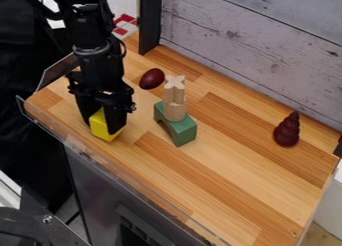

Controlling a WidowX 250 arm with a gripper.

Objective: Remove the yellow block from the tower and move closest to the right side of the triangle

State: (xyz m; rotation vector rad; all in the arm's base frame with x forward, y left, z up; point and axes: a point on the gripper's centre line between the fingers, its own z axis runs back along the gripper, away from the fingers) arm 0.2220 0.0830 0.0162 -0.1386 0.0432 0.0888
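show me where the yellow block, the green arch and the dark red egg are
Yellow block (100, 127): camera view, its near side.
Green arch (186, 133): camera view, its leg nearer the camera.
Dark red egg (152, 78): camera view, the middle.

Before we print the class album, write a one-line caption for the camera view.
The end effector grips a yellow block near a green arch topped with wooden pieces.

robotics lab, arm (93, 52) over worktop (234, 177)
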